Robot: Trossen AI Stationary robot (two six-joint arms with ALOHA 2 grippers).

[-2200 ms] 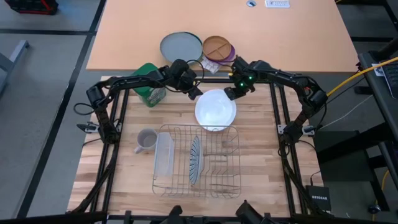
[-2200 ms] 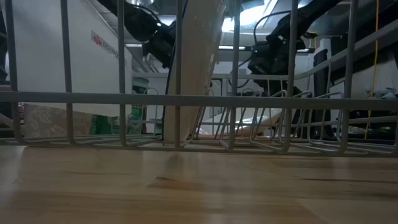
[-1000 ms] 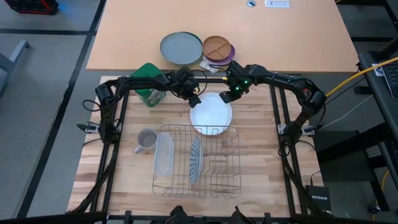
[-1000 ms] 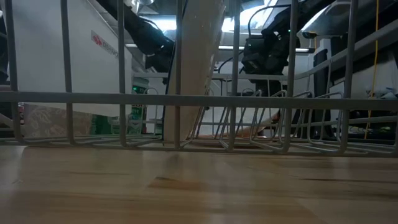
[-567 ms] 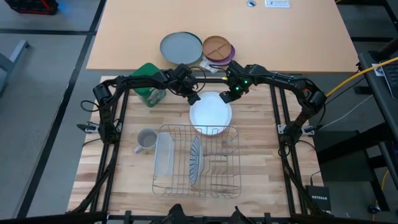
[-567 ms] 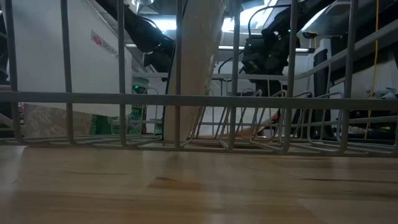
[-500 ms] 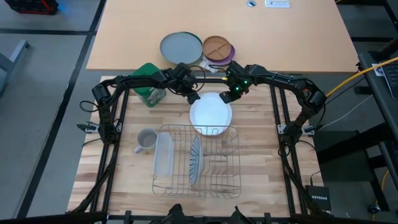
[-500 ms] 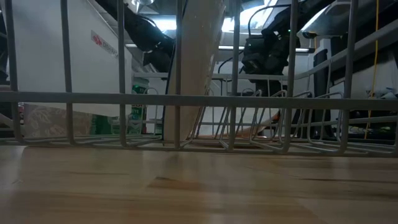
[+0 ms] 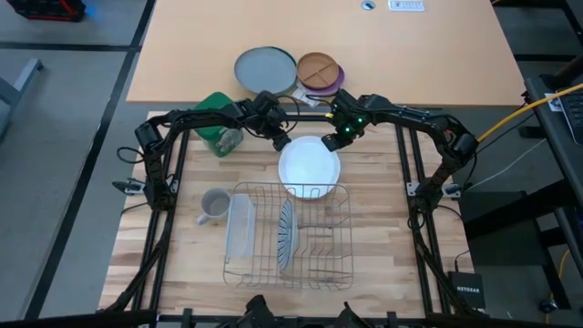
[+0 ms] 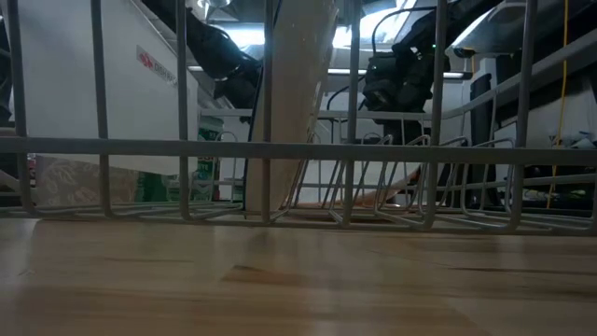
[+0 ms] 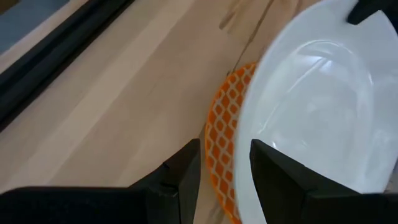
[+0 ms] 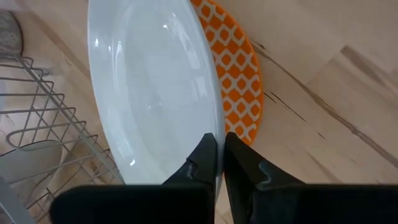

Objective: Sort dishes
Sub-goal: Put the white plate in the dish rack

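Right hand [image 12: 216, 163] is pinched tight on the white plate's [image 9: 309, 168] rim, holding it tilted over the orange patterned plate [image 12: 235, 61] on the bench [image 9: 378, 219], right by the dish rack [image 9: 290, 235]. Left hand [image 11: 224, 168] sits spread around the white plate's edge, not clamped.

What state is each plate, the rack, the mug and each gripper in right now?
White plate: lifted and tilted, rim pinched by right gripper.
Orange plate: flat on the table.
Striped plate: upright in rack.
Mug: upright.
Left gripper: open around the white plate's rim.
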